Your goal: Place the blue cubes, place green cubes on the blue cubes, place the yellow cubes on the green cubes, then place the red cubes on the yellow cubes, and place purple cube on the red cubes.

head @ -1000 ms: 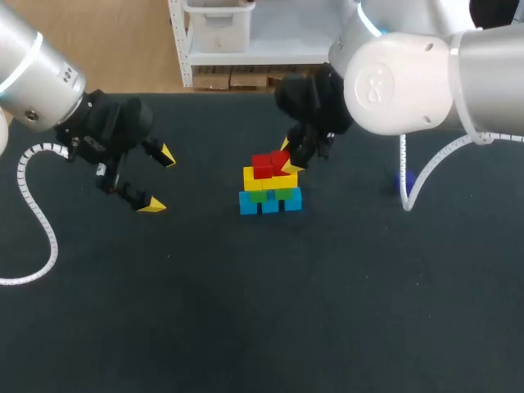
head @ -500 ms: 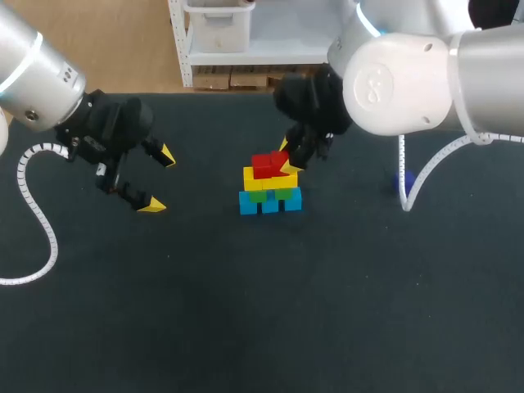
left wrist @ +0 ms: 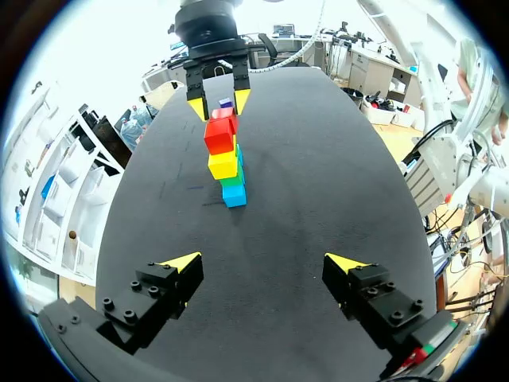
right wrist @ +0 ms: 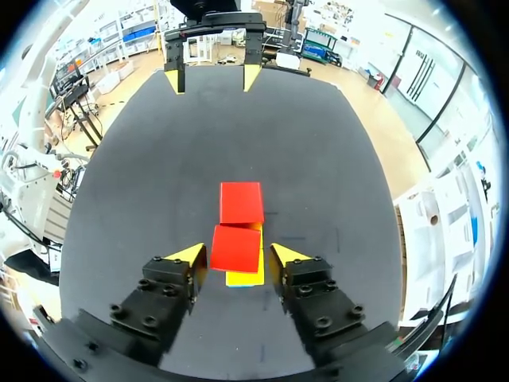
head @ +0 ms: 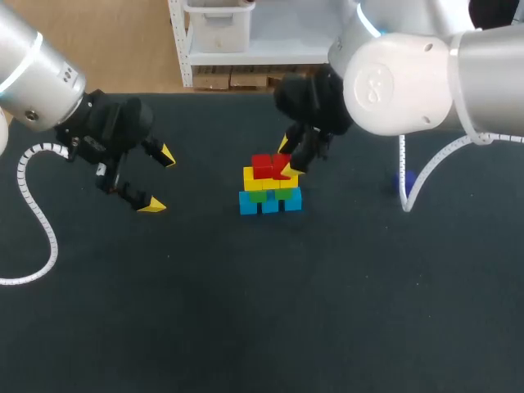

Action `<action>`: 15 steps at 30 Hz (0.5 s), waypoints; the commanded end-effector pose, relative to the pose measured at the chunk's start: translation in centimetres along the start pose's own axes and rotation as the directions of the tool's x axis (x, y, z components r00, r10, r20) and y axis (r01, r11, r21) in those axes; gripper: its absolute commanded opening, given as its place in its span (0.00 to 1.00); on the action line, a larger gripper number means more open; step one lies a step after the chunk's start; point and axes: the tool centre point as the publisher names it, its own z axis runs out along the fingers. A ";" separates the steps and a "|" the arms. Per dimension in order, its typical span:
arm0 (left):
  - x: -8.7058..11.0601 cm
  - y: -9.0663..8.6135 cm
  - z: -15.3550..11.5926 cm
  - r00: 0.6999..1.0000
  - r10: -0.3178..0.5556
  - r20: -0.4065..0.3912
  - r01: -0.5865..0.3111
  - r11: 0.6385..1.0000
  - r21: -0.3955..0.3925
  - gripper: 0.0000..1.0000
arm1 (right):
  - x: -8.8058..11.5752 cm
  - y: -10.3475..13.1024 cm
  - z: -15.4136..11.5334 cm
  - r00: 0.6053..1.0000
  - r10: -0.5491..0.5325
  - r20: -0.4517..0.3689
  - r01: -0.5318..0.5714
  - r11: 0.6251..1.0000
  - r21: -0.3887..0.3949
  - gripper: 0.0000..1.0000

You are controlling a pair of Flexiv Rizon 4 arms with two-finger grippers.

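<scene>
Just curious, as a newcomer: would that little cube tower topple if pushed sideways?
Probably: the tower is four layers of small cubes that seem merely stacked. The red cubes on top would likely slide off first. Flat-faced and rigid-looking, they shouldn't roll.

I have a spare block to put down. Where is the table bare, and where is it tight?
Bare: the whole near stretch of the dark table in front of the stack of coloured cubes, and the strip between that stack and the left gripper. Crowded: right at the stack, where the right gripper hangs at the red cubes.
</scene>
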 end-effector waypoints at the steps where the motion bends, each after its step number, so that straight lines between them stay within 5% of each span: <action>1: 0.1 -0.1 0.0 1.000 0.003 0.003 -0.003 1.000 -0.002 1.00 | 0.1 0.0 -0.1 1.000 0.000 0.003 0.000 1.000 0.001 0.67; 8: 0.1 -0.1 0.0 1.000 0.003 0.003 -0.003 1.000 -0.002 1.00 | 0.2 -0.2 -0.6 1.000 0.007 0.006 -0.007 1.000 0.012 0.98; 15: 0.1 -0.1 0.0 1.000 0.003 0.003 -0.003 1.000 -0.002 1.00 | 0.5 -0.5 -2.6 0.999 0.026 0.033 -0.028 0.998 0.051 1.00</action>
